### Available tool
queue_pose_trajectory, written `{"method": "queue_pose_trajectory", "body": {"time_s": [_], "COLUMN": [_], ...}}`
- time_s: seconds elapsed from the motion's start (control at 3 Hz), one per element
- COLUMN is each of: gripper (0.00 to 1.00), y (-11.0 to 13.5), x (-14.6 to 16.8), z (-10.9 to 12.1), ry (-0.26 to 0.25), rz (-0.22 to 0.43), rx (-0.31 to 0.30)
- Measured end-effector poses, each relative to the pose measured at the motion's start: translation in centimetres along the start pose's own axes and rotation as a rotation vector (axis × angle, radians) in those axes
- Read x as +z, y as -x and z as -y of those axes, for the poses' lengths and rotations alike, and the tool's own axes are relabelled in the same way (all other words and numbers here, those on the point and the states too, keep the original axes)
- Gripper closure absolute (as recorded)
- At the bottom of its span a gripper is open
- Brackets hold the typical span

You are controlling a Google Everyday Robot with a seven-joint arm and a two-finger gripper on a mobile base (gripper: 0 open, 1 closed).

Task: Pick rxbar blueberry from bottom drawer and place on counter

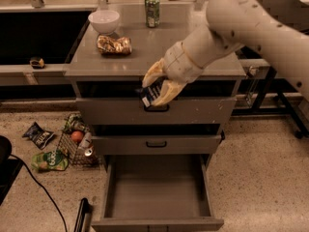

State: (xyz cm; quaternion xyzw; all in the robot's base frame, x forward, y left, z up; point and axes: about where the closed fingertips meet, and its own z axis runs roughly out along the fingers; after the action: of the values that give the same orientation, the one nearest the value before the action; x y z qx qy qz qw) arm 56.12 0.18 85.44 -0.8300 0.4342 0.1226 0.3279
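My gripper (155, 87) is shut on the rxbar blueberry (152, 93), a small flat dark bar with white lettering. It holds the bar in the air at the front edge of the counter (159, 42), in front of the top drawer. The bottom drawer (157, 192) is pulled wide open below, and its grey inside shows nothing in it. My cream arm reaches in from the upper right.
On the counter stand a white bowl (104, 20), a gold-brown snack bag (114, 45) and a green can (152, 10). On the floor at left are a wire basket (77, 144) with items, a dark blue chip bag (38, 135) and a green bag (49, 161).
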Motion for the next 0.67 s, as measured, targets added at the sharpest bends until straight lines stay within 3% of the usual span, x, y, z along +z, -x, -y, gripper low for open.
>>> {"method": "queue_pose_trajectory", "body": {"time_s": [0.33,0.67], "gripper": [1.0,1.0], "y": [-2.7,-2.5], "x": [-3.6,-5.6], "z": [2.3,3.5], "ry": [0.021,-0.014], "rz": [-0.042,-0.05], "rx": [0.034,0.023]}}
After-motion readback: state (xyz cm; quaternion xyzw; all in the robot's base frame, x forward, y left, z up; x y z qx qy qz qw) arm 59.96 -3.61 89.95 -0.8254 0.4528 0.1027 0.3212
